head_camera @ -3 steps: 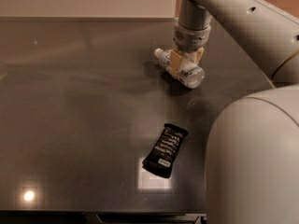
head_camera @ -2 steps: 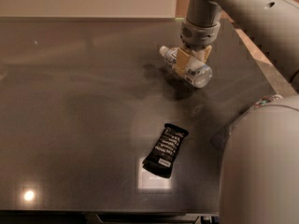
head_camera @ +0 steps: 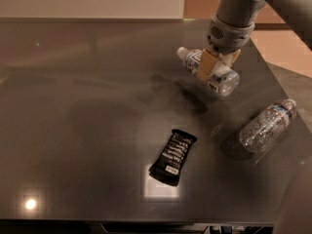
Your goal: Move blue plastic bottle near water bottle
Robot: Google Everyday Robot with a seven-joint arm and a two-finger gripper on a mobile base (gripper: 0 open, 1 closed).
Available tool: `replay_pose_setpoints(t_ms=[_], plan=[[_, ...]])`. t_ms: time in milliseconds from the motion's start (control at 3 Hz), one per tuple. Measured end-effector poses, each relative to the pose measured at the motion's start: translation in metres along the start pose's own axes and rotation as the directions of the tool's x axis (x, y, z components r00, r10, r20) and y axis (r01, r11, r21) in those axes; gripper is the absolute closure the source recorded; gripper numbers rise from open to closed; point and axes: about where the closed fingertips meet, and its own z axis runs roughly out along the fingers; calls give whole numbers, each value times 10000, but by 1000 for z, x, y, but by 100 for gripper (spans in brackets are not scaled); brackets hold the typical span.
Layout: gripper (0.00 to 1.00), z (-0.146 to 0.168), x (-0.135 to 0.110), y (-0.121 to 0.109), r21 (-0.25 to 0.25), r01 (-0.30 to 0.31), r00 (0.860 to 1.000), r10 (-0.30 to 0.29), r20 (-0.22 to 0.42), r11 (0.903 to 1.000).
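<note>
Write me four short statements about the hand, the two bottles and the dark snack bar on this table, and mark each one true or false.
1. The hand is closed on the small bottle. True.
2. The water bottle stands upright. False: it lies on its side near the right edge of the table.
3. The small bottle touches the water bottle. False: they are apart, with bare table between them.
4. The snack bar lies flat on the table, nearer the camera than both bottles. True.
</note>
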Motion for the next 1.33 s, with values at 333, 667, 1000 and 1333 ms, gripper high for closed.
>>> replay_pose_setpoints(t_ms=[333, 667, 1000, 1333], plan=[[100, -3, 23, -4, -311, 110, 9998, -106, 137, 9995], [100, -3, 41, -8, -607, 235, 9996, -224, 190, 9979], [100, 3, 50, -10, -901, 614, 9980, -596, 223, 9940], [100, 12, 58, -13, -1165, 996, 9950, -981, 192, 9882]])
